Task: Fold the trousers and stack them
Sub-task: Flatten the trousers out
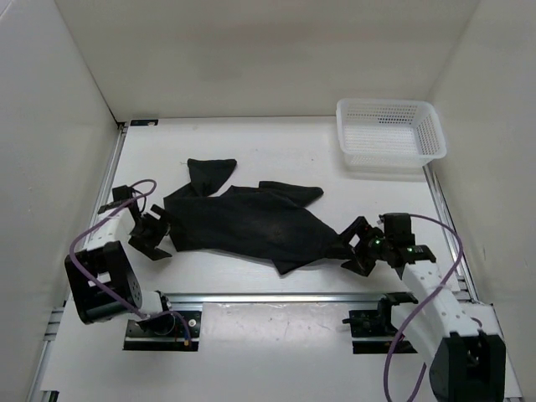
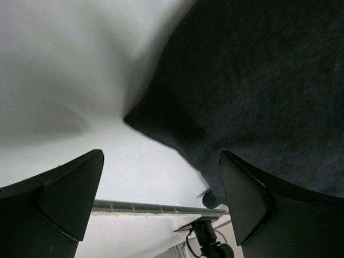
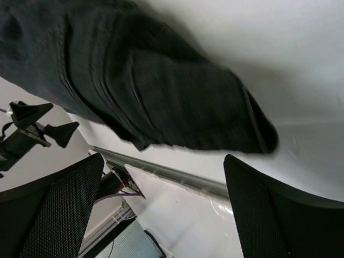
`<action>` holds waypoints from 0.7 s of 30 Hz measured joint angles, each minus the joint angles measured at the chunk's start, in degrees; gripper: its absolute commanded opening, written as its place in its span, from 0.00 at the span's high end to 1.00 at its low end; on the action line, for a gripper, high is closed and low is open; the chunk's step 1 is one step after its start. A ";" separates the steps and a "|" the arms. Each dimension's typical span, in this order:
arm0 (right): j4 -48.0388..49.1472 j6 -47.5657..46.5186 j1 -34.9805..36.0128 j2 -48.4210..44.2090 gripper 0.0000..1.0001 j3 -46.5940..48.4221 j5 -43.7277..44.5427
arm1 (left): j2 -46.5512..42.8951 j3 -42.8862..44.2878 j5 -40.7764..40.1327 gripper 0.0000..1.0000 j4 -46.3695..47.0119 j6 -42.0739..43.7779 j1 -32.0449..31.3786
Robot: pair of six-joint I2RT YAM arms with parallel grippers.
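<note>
From the top camera I see the trousers (image 1: 251, 224) lying rumpled across the middle of the table (image 1: 276, 151), with one leg end kicked up toward the far left. They are well apart from the white mesh basket (image 1: 389, 134) in the far right corner. My left gripper (image 1: 153, 236) sits at their left end and my right gripper (image 1: 358, 248) at their right end, so I judge the step in hand is to take both ends and pull the cloth flat before any fold. To do that well I'd bring each gripper down around the edge, pinch close to the corners, and draw apart evenly so no crease gets locked in. The left wrist camera shows what the top one can't: the jaws are spread wide with nothing between them, and a dark corner of fabric lies just ahead of the gap, nearer the right-hand finger (image 2: 258, 199). The right wrist camera likewise shows released jaws, bare textured pads (image 3: 59, 209), and a bunched, several-layered end of the cloth just beyond them. The small black shape at that view's left edge may be the other gripper, though I can't be sure.
</note>
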 measured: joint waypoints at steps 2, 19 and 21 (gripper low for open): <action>5.84 -0.13 -0.15 4.55 0.27 0.00 -1.25 | 1.81 0.22 1.07 0.09 1.88 0.35 0.02; 6.14 -9.70 1.97 28.57 1.00 38.91 6.62 | 13.09 25.68 5.86 0.90 0.96 0.96 -0.79; 3.26 -10.95 2.05 31.61 1.00 49.40 7.93 | 14.80 40.48 4.98 0.90 -2.45 0.81 -1.79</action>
